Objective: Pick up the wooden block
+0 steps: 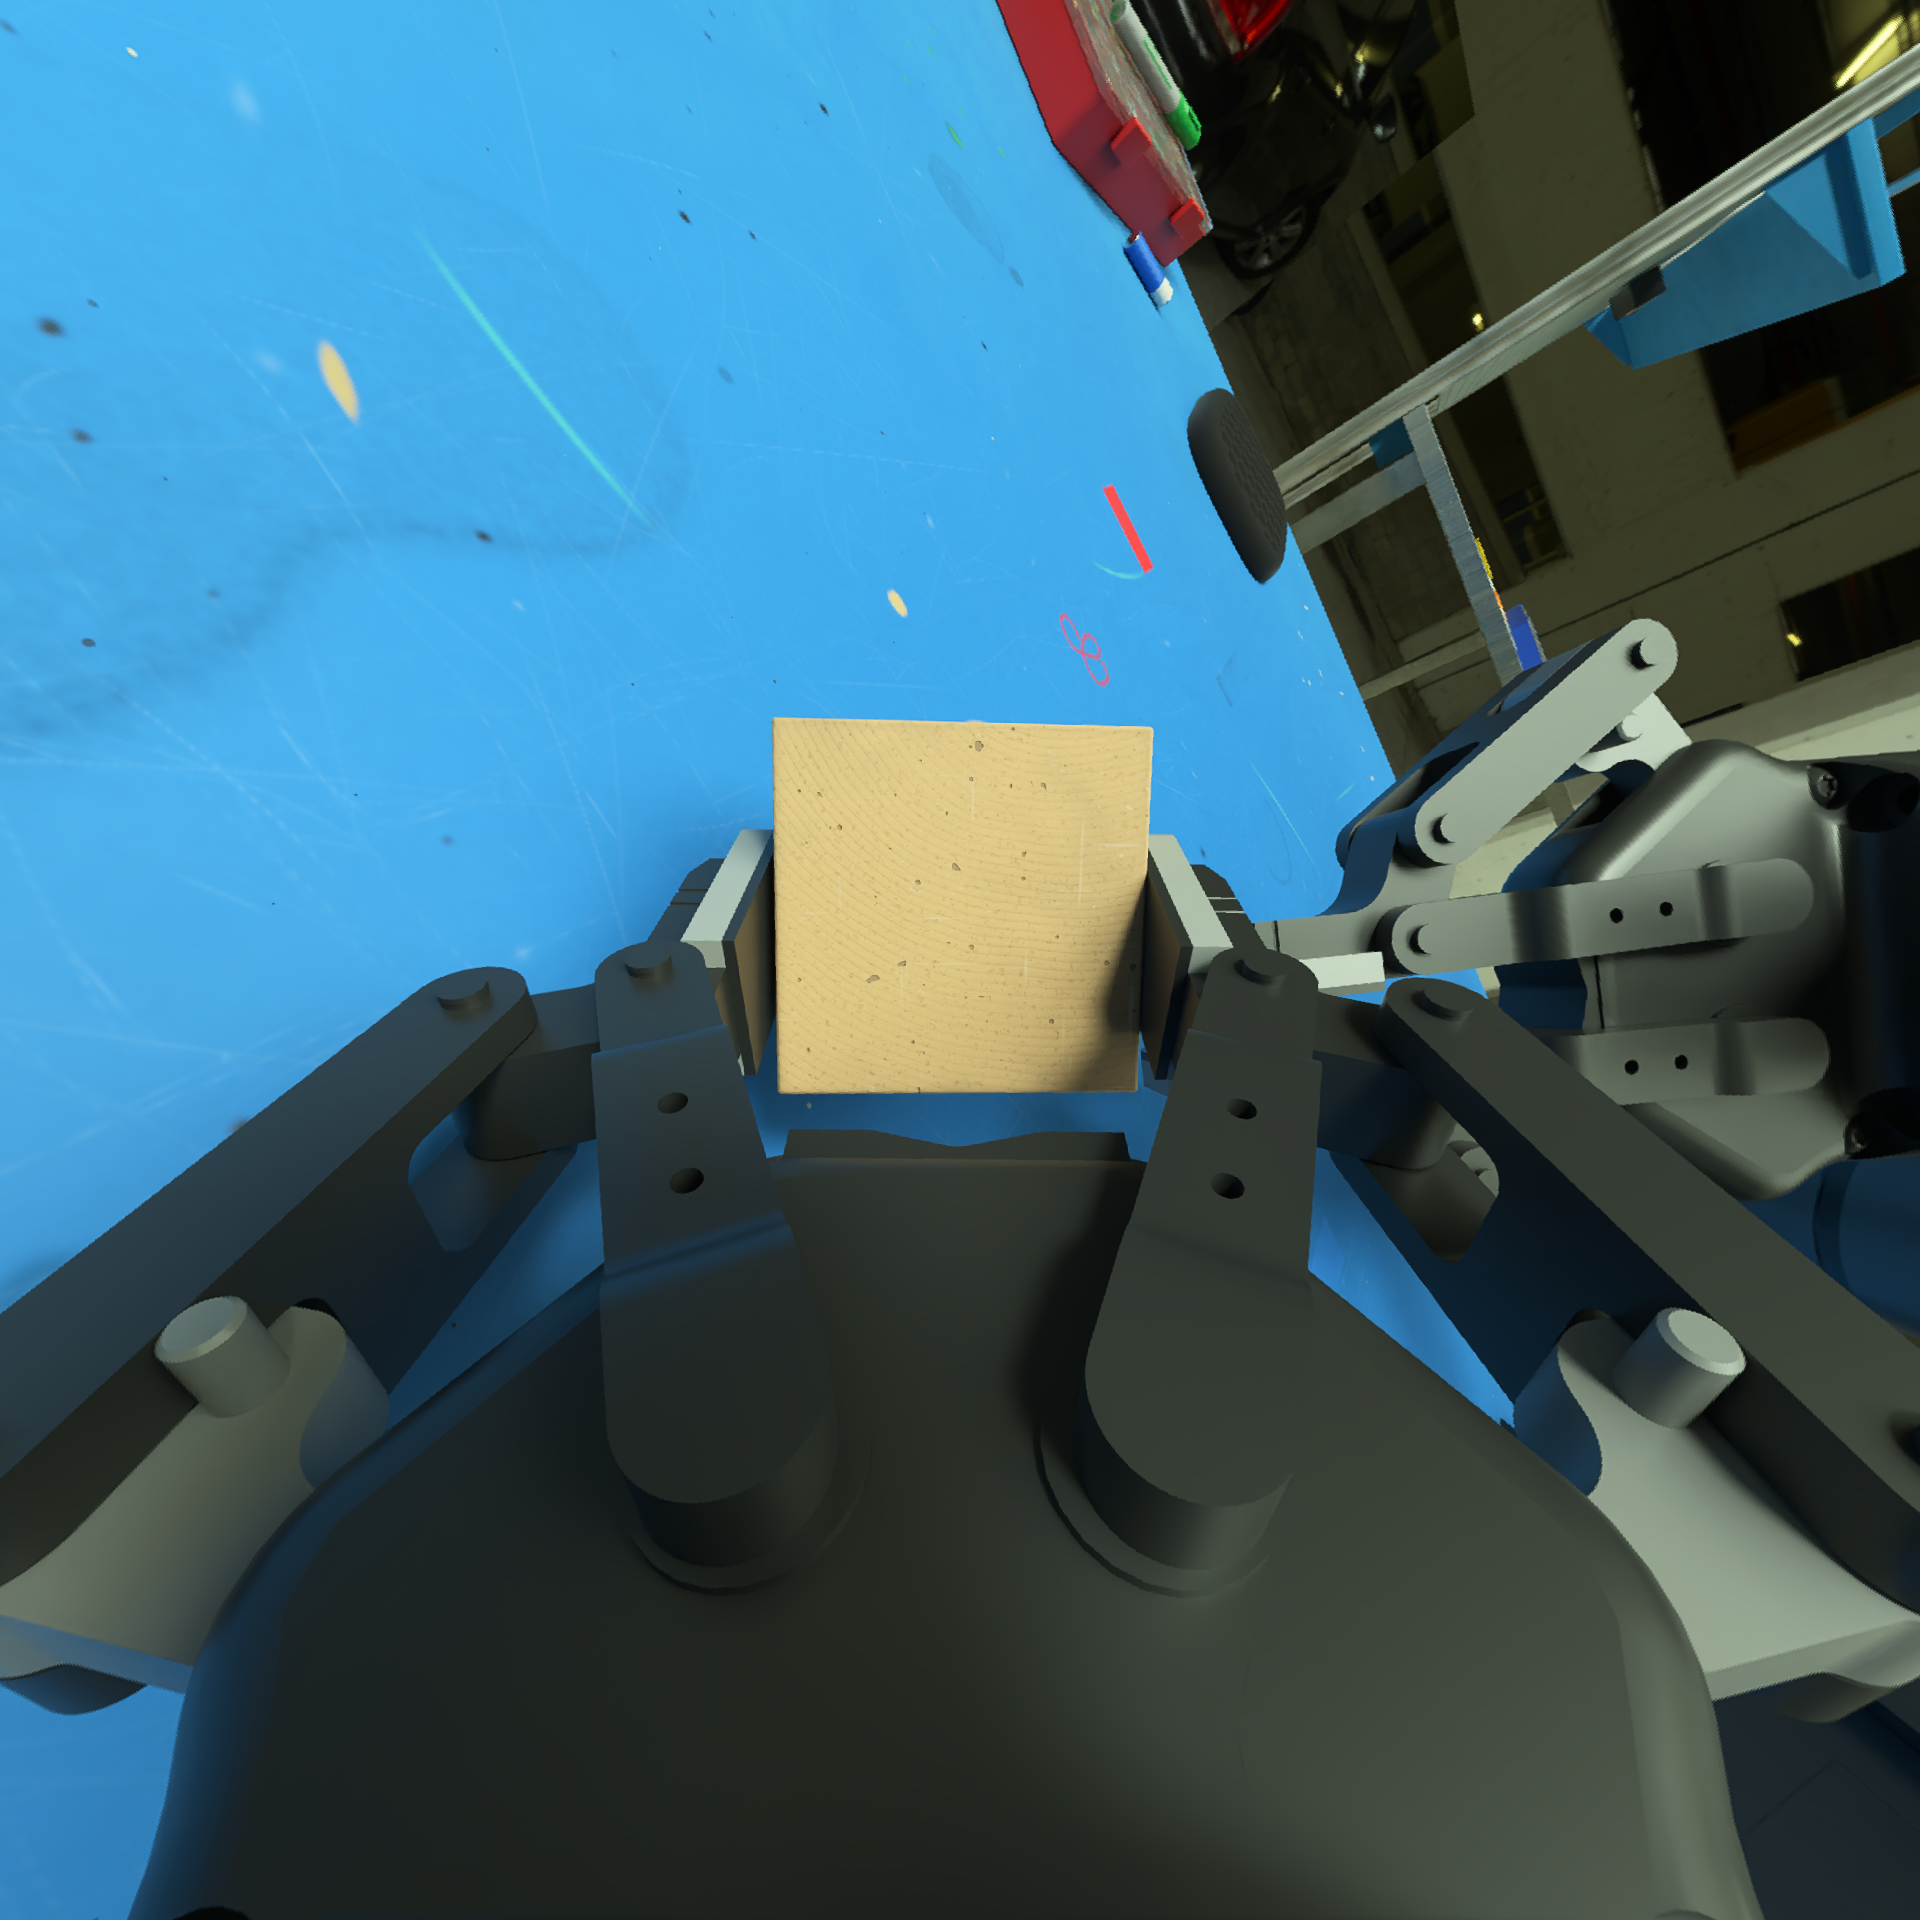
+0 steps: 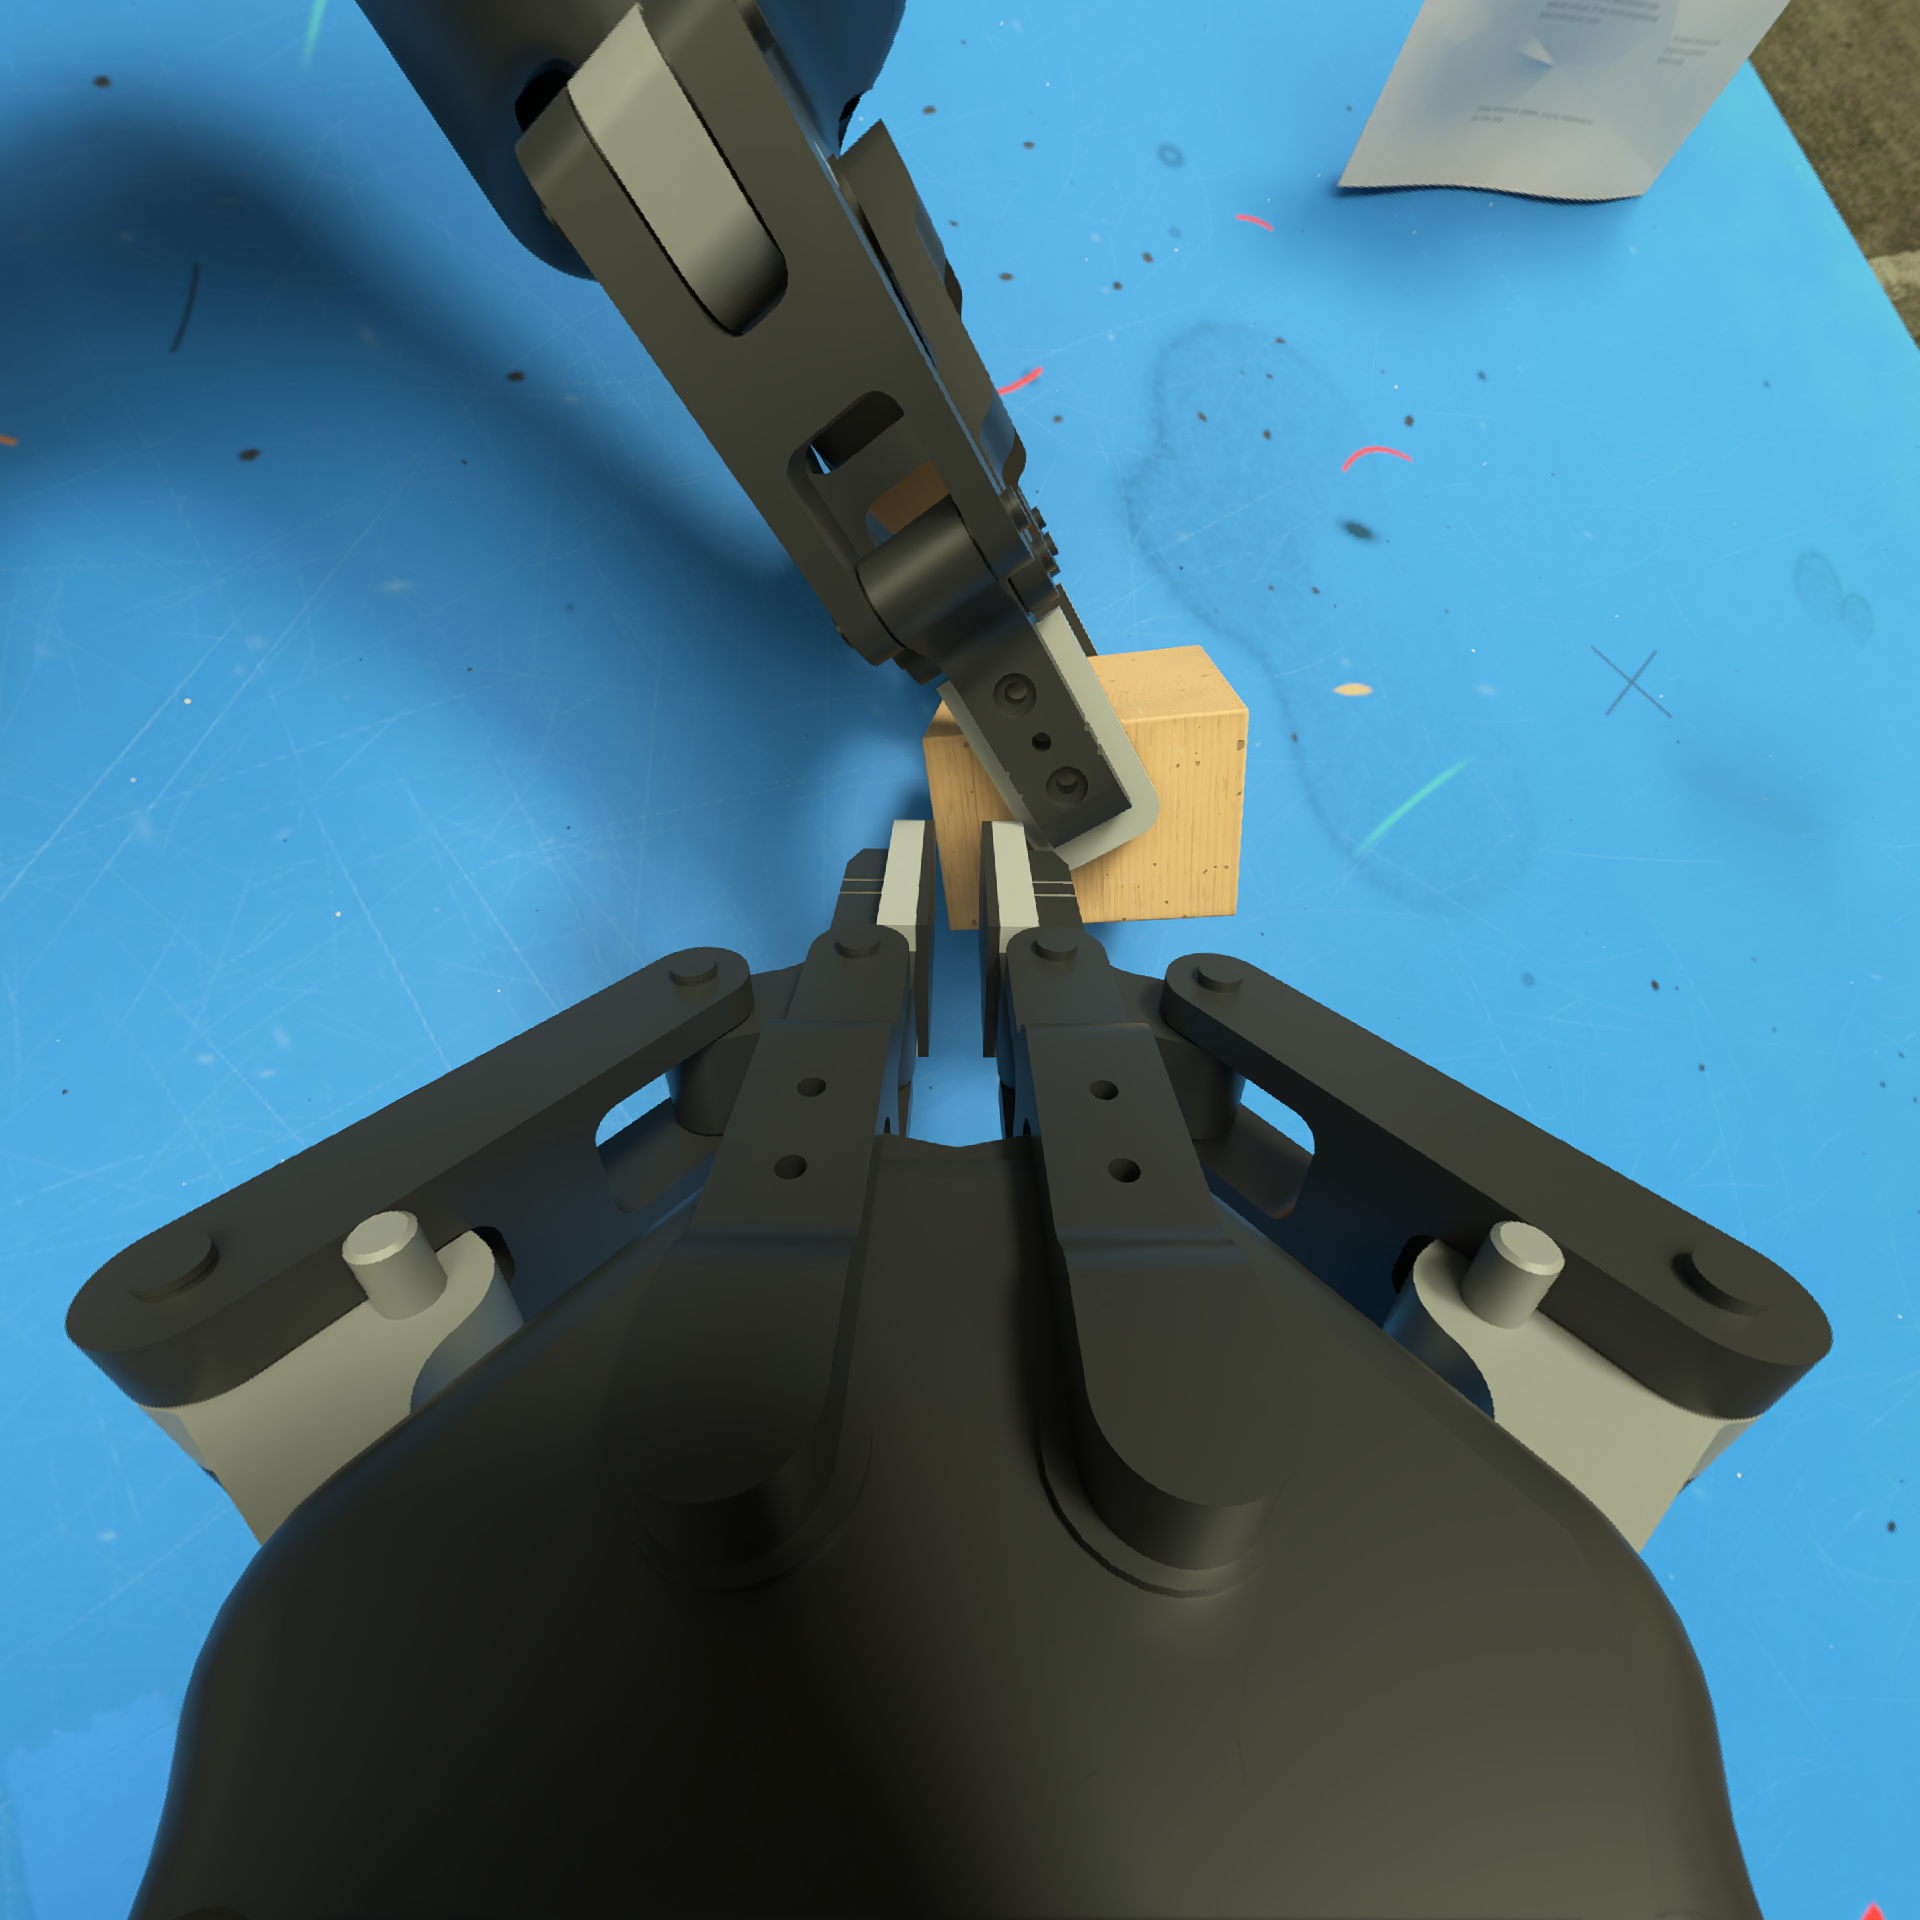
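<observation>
The wooden block [image 1: 963,935] is a pale cube held between the pads of my left gripper [image 1: 961,883], which is shut on its two side faces. In the right wrist view the block [image 2: 1174,821] sits low over the blue table [image 2: 416,727], and I cannot tell if it touches. One finger [image 2: 1039,748] of the left gripper lies across its near face there. My right gripper [image 2: 954,873] is shut to a narrow gap and empty, with its tips just in front of the block's left corner. It also shows in the left wrist view [image 1: 1340,971], beside the left gripper's right finger.
A red tray [image 1: 1112,114] with markers, a blue marker [image 1: 1146,265] and a black rounded object [image 1: 1236,483] lie along the table's far right edge. A sheet of paper [image 2: 1538,94] lies near the table's corner. A metal frame [image 1: 1558,291] stands beyond the edge.
</observation>
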Controlling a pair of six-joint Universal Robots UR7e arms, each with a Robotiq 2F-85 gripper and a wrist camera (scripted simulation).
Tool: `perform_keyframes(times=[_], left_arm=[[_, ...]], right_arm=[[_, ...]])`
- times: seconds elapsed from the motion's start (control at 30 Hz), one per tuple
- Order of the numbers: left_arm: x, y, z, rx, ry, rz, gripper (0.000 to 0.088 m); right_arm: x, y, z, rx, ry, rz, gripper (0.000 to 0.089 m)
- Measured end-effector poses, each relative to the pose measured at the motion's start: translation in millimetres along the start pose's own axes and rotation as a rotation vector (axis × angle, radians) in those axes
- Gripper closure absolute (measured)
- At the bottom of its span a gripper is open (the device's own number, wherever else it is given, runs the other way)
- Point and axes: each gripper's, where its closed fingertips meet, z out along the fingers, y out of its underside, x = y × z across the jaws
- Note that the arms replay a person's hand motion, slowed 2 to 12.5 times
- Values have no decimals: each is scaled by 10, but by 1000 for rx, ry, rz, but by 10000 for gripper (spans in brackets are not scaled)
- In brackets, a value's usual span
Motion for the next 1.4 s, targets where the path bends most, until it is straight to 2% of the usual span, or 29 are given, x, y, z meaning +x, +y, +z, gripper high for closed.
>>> perform_keyframes(times=[0.4,0.8,1.1,1.4], left_arm=[[11,3,0,1,17,-18,328],[57,26,3,-15,72,-76,328],[120,50,14,-29,136,-151,328],[196,68,22,-36,205,-233,328]], right_arm=[[0,-13,-9,34,8,14,813],[-10,-18,-53,35,3,-37,816],[-12,-13,-106,-7,-25,-66,817],[-19,-31,-172,-73,-81,-84,816]])
